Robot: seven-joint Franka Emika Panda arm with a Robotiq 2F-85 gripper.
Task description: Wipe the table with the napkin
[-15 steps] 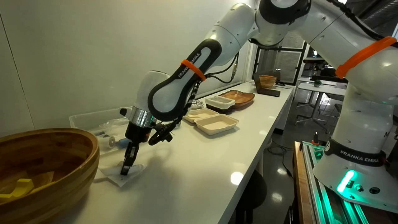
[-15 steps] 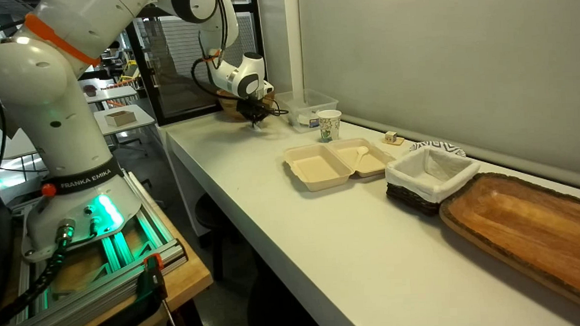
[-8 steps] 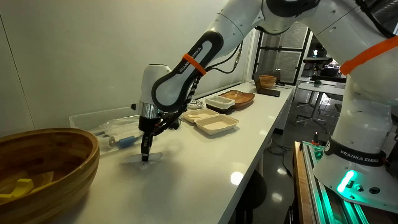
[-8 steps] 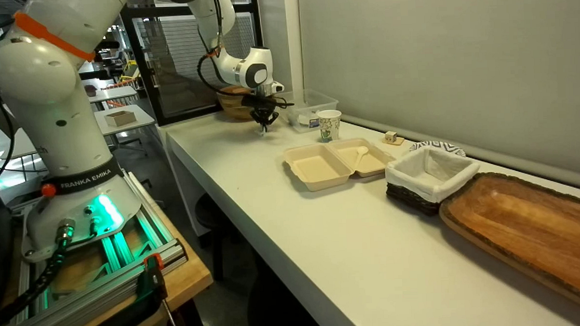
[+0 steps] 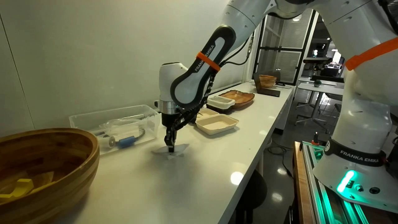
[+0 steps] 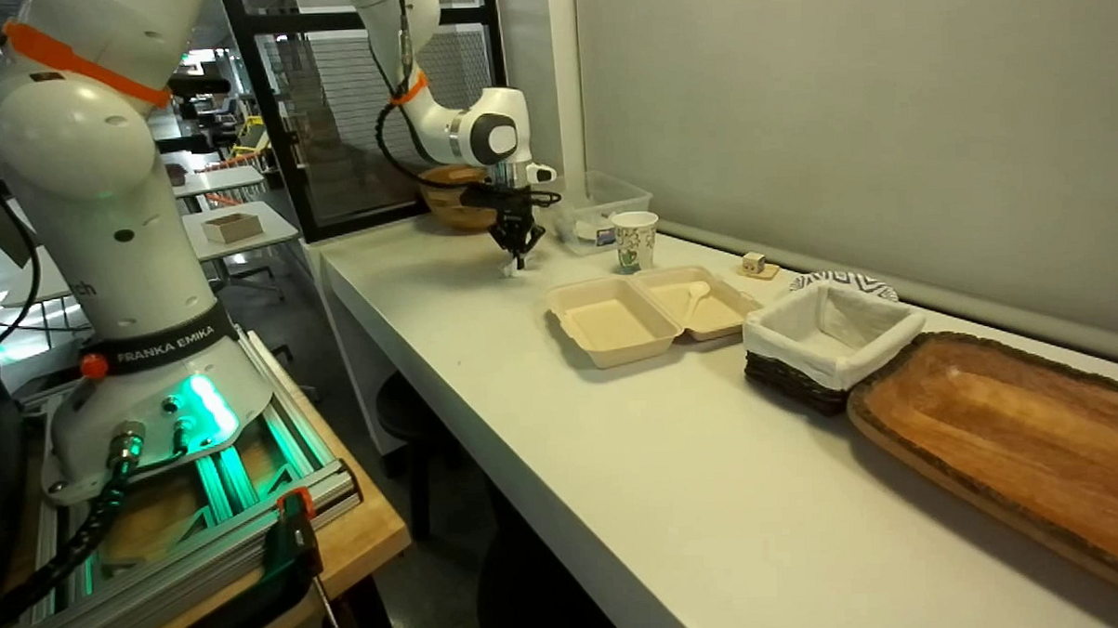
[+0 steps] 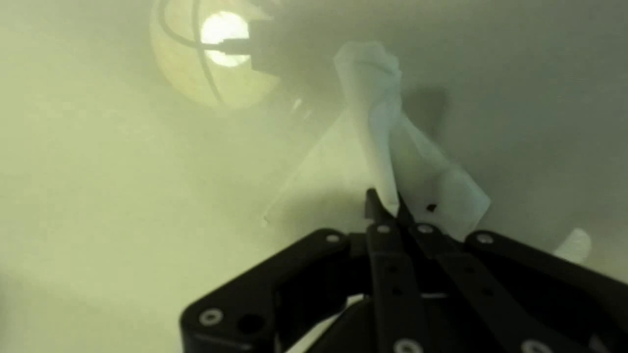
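White table (image 5: 205,180) stretches along a pale wall (image 5: 93,56), and I'm taking bearings from the clear bin (image 5: 149,124). Just beside it, away from the wall, my tool (image 5: 171,149) points down, pinching the napkin (image 7: 375,142): one fold clamped, loose corners fanning out! Wooden bowl (image 5: 71,183) near one end of the bin, patterned cup (image 6: 635,242) upright near the opposite end, and farther from the bin, an open food box (image 6: 610,321).

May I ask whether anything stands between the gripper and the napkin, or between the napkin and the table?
Nothing visible does: the gripper pinches a fold of the napkin down at the table. A longer wipe might run into the open takeout box.
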